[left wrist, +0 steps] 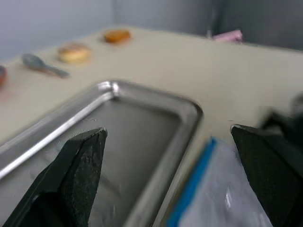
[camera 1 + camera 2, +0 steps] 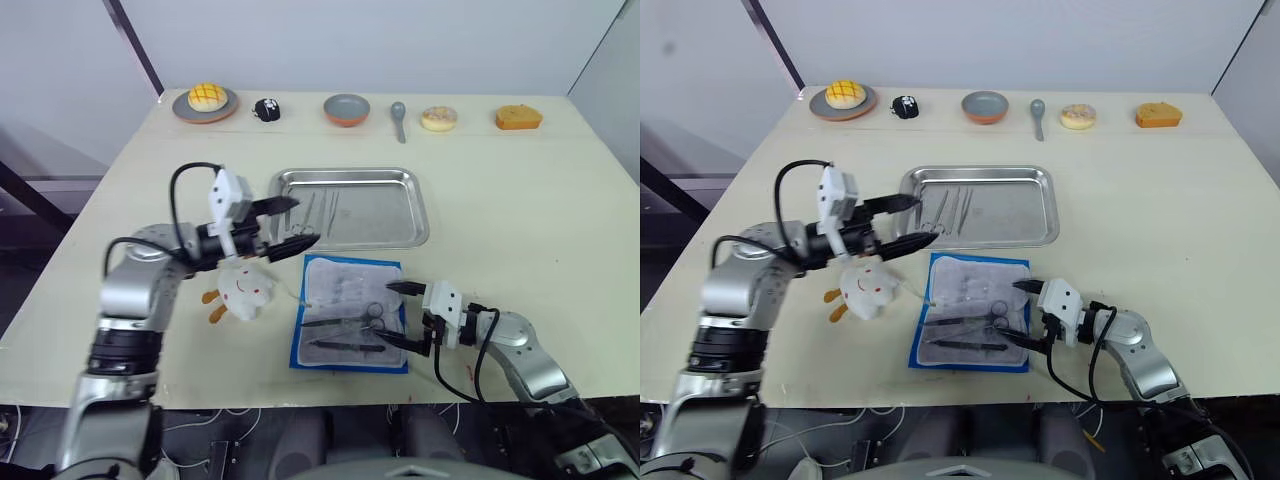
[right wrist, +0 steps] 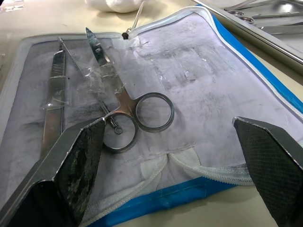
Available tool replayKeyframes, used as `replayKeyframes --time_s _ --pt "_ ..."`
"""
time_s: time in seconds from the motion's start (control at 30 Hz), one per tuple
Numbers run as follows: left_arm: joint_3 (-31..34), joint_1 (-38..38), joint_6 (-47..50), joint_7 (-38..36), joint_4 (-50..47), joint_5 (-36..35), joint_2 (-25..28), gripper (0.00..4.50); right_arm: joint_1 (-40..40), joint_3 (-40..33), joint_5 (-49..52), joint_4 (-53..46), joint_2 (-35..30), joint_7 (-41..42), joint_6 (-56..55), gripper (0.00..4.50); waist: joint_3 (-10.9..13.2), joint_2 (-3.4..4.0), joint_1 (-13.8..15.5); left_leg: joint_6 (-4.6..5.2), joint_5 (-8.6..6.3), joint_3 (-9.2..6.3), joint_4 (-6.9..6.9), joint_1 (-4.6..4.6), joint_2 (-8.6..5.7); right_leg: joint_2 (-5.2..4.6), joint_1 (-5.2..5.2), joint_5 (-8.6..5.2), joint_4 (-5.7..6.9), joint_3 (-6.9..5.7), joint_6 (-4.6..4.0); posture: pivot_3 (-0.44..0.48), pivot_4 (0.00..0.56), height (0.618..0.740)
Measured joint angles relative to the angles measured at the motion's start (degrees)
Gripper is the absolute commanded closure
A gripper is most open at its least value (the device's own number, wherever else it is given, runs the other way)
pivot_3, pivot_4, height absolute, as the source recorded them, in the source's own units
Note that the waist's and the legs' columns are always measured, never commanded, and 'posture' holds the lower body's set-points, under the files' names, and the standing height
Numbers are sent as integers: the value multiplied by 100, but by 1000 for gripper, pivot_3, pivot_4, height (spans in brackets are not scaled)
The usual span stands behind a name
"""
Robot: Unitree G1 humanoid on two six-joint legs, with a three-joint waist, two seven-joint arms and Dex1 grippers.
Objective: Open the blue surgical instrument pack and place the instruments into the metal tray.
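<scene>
The blue pack (image 2: pixel 350 313) lies open in the lower middle of the head view, just below the metal tray (image 2: pixel 352 207), its pale lining up. On the lining rest ring-handled scissors (image 3: pixel 124 106) and a flat-handled tool (image 3: pixel 53 101) beside them; a few thin instruments (image 2: pixel 322 208) already lie in the tray's left part. The right gripper (image 2: pixel 402 314) sits at the pack's right edge, jaws spread wide and holding nothing. The left gripper (image 2: pixel 292 222) hovers over the tray's lower left corner, its jaws also spread and empty. A white plush toy (image 2: pixel 242 288) lies just left of the pack, under the left arm. Along the table's far edge stand a plate with a yellow bun (image 2: pixel 205 98), a small black object (image 2: pixel 266 109), a grey bowl (image 2: pixel 346 109), a spoon (image 2: pixel 398 118), a doughnut (image 2: pixel 438 118) and an orange cake (image 2: pixel 518 117).
</scene>
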Motion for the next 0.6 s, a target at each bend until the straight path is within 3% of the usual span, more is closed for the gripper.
replayKeyframes --time_s 0.2,0.27,0.47,0.6 --pt "24 93 -556 -1817 265 -413 511 57 12 -1 1 11 8 -8 0 0 7 4 6 1 0 1 0 -4 3 -1 -5 -6 0 1 -11 0 150 732" --pt "4 89 -869 -2103 445 -484 744 57 12 1 1 10 8 -8 0 0 12 10 4 1 0 0 0 -5 4 -1 -7 -11 2 1 -19 0 150 732" --pt "-608 19 -1847 -2155 772 -1286 1855 57 22 -10 8 11 4 -2 0 0 17 14 11 3 -1 -2 0 -8 6 -8 -7 -11 0 8 -20 0 150 732" --pt "-1088 -106 -2278 -2161 936 -1622 2165 57 22 -14 12 11 2 16 0 0 19 17 16 3 -1 -4 0 -10 5 -2 -7 -11 1 1 -19 0 150 732"
